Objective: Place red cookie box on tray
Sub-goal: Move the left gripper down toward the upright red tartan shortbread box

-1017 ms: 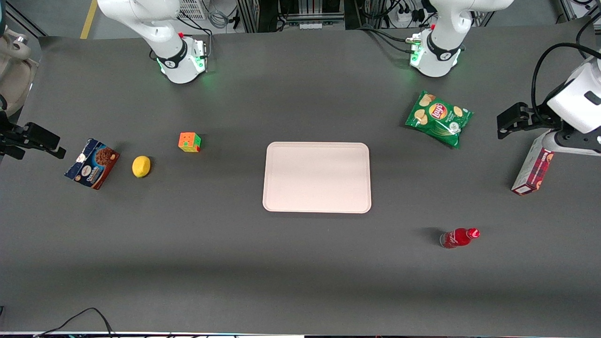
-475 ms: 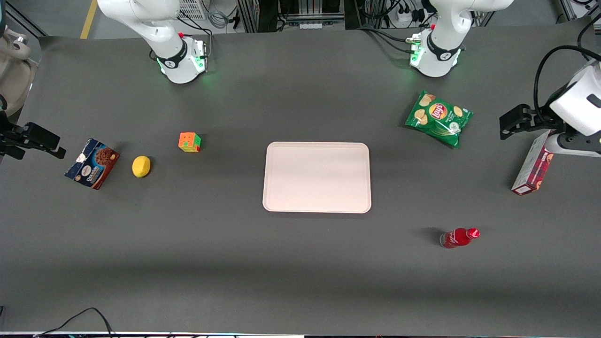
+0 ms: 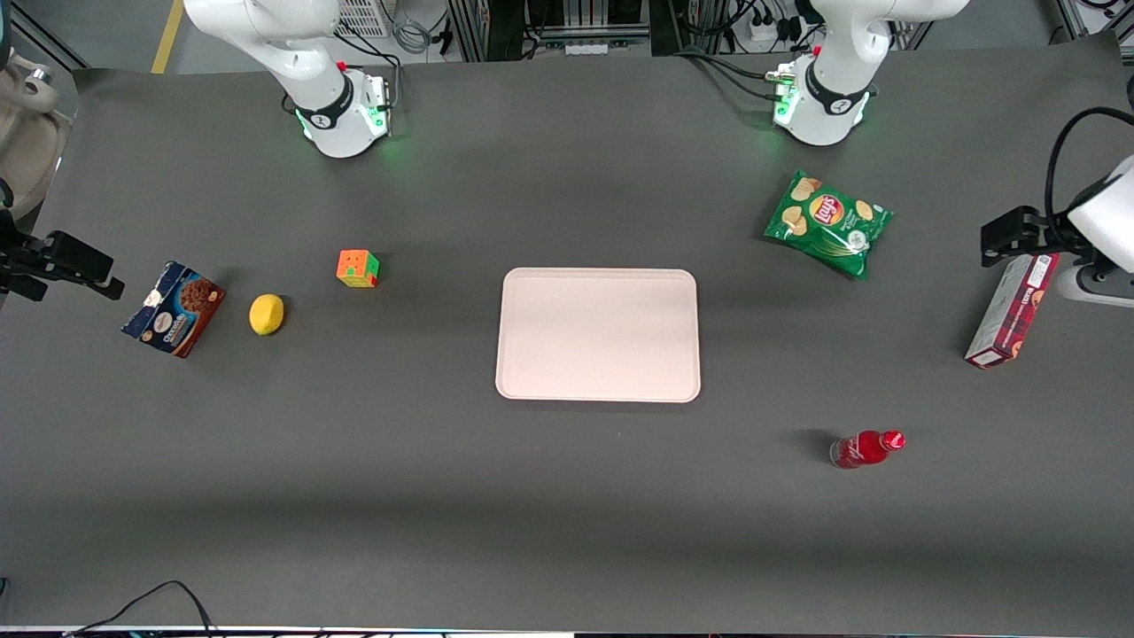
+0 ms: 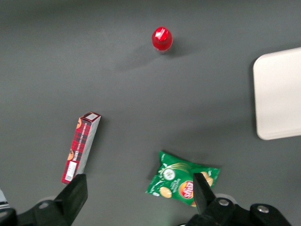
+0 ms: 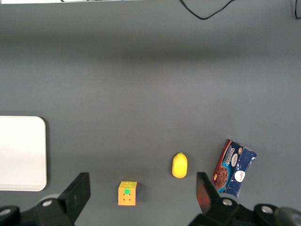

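Note:
The red cookie box (image 3: 1010, 310) stands on its long edge on the table toward the working arm's end; it also shows in the left wrist view (image 4: 81, 147), red plaid with a white side. The tray (image 3: 598, 335) lies flat mid-table with nothing on it, and shows in the left wrist view (image 4: 280, 92). My left gripper (image 3: 1085, 282) hangs high above the table beside the box's end that is farther from the front camera. In the left wrist view the gripper (image 4: 138, 188) is open wide and empty, with the box near one finger (image 4: 75, 193).
A green chip bag (image 3: 828, 223) lies between the box and the tray, farther from the front camera. A red bottle (image 3: 866, 448) lies nearer that camera. A Rubik's cube (image 3: 357, 268), lemon (image 3: 267, 314) and blue cookie box (image 3: 174, 307) sit toward the parked arm's end.
My left gripper has moved outward toward the working arm's end of the table, uncovering the upper end of the red cookie box. The box and other things have not moved.

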`<state>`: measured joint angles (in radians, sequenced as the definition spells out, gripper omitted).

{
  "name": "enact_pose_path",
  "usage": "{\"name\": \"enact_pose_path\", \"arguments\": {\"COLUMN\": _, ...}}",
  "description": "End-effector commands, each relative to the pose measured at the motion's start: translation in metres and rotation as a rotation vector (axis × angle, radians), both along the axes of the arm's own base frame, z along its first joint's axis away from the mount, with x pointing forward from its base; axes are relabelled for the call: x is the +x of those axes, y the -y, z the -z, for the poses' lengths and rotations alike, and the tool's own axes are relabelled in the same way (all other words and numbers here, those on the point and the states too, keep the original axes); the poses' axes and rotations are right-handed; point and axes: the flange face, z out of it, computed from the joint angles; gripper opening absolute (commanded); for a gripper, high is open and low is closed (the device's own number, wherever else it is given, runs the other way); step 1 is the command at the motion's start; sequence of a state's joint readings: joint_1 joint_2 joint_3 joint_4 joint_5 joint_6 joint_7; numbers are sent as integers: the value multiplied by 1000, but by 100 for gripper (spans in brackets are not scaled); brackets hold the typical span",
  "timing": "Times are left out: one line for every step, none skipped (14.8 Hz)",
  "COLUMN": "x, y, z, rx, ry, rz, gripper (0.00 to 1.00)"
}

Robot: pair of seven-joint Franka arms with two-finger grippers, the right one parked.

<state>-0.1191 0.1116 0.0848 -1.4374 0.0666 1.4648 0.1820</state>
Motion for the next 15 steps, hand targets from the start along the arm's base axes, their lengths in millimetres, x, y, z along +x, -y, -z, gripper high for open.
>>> {"name": "enact_pose_path", "arguments": {"x": -2, "y": -20, "z": 22, "rx": 13, "ry": -25, "rz": 154, "gripper": 100}}
{"name": "enact_pose_path", "arguments": {"x": -3, "y": -22, "z": 31, "rx": 22, "ry": -39, "rz": 208, "gripper": 100}}
{"name": "enact_pose_path", "arguments": {"x": -4, "y": -29, "z": 40, "rx": 32, "ry": -56, "rz": 225, "gripper": 100}}
{"name": "enact_pose_path", "arguments": {"x": -5, "y": -38, "z": 50, "rx": 32, "ry": -71, "rz": 219, "gripper": 100}}
{"name": "enact_pose_path", "arguments": {"x": -4, "y": -44, "z": 61, "rx": 29, "ry": -74, "rz": 250, "gripper": 100}}
{"name": "enact_pose_path", "arguments": {"x": -3, "y": -57, "z": 75, "rx": 22, "ry": -70, "rz": 305, "gripper": 100}}
{"name": "enact_pose_path", "arguments": {"x": -2, "y": -74, "z": 86, "rx": 11, "ry": -61, "rz": 339, "gripper": 100}}
{"name": "enact_pose_path", "arguments": {"x": -2, "y": -91, "z": 95, "rx": 3, "ry": -64, "rz": 356, "gripper": 100}}
{"name": "enact_pose_path", "arguments": {"x": -2, "y": -105, "z": 103, "rx": -3, "ry": -73, "rz": 369, "gripper": 100}}
{"name": "enact_pose_path", "arguments": {"x": -2, "y": -117, "z": 109, "rx": -7, "ry": -81, "rz": 383, "gripper": 100}}
{"name": "enact_pose_path", "arguments": {"x": 1, "y": -124, "z": 117, "rx": -9, "ry": -90, "rz": 406, "gripper": 100}}
{"name": "enact_pose_path", "arguments": {"x": 4, "y": -126, "z": 126, "rx": -9, "ry": -93, "rz": 430, "gripper": 100}}
{"name": "enact_pose_path", "arguments": {"x": 5, "y": -133, "z": 136, "rx": -13, "ry": -100, "rz": 446, "gripper": 100}}
{"name": "enact_pose_path", "arguments": {"x": 1, "y": -147, "z": 145, "rx": -17, "ry": -99, "rz": 462, "gripper": 100}}
{"name": "enact_pose_path", "arguments": {"x": -1, "y": -152, "z": 156, "rx": -23, "ry": -91, "rz": 496, "gripper": 100}}
